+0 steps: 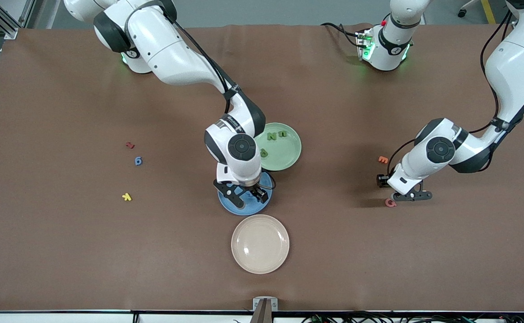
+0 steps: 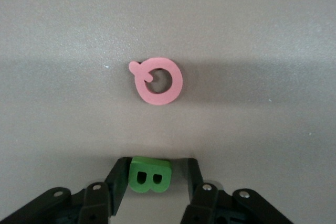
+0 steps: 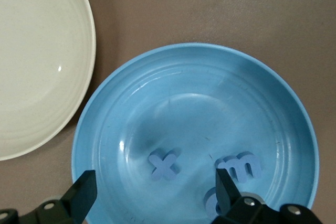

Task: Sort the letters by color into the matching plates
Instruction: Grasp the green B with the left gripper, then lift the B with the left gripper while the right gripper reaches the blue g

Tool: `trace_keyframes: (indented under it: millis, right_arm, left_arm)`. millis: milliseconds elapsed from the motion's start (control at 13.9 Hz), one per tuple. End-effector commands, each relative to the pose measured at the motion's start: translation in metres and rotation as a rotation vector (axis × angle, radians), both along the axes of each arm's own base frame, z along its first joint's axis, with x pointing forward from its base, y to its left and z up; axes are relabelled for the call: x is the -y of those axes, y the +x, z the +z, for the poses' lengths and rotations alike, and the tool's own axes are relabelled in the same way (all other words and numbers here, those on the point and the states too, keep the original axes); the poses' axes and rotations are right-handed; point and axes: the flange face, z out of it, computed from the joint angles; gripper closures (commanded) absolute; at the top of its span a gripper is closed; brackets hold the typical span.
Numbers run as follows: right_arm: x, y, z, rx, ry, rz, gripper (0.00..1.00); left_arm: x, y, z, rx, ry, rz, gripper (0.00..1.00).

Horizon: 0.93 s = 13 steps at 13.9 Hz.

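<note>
My right gripper [image 1: 246, 196] is open and empty, low over the blue plate [image 1: 249, 209]. In the right wrist view [image 3: 155, 182] the plate [image 3: 199, 93] holds a blue x [image 3: 164, 164], a blue m [image 3: 239, 167] and a third blue letter [image 3: 211, 201] partly hidden by a finger. A blue letter [image 1: 138, 160] lies on the table toward the right arm's end. The pale green plate [image 1: 287, 155] holds three green letters [image 1: 272, 136]. My left gripper [image 1: 409, 196] is low at the table; a green B [image 2: 150, 174] stands between its open fingers [image 2: 156, 170], touching one, with a gap to the other.
A cream plate [image 1: 260, 243] lies nearer the front camera than the blue plate. A pink letter [image 1: 390, 202] [image 2: 158, 81] lies beside the left gripper, an orange one [image 1: 383, 159] farther off. Red [image 1: 130, 145] and yellow [image 1: 127, 196] letters lie near the loose blue one.
</note>
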Motion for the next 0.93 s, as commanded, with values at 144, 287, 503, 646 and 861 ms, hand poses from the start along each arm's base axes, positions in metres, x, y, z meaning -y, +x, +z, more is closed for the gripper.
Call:
trace_keyframes:
  millis: [144,287,503,646,861]
  right_arm:
    - [-0.002,0.003,0.000,0.010,-0.006,0.003,0.00]
    - [-0.002,0.003,0.000,0.010,-0.006,0.003,0.00]
    - [0.000,0.004,0.002,0.009,-0.005,0.004,0.00]
    - [0.001,0.005,0.003,0.007,-0.005,0.006,0.00]
    - [0.010,0.012,0.024,0.013,0.004,0.056,0.00]
  left_arm:
    - [-0.002,-0.002,0.000,0.018,0.005,-0.021,0.63]
    - [-0.002,-0.002,0.000,0.017,0.006,-0.020,0.71]
    - [-0.002,-0.002,0.001,0.019,0.009,-0.013,0.79]
    - [-0.003,-0.001,0.004,0.026,0.014,-0.011,0.80]
    - [0.015,-0.002,0.019,0.026,0.016,-0.013,0.80]
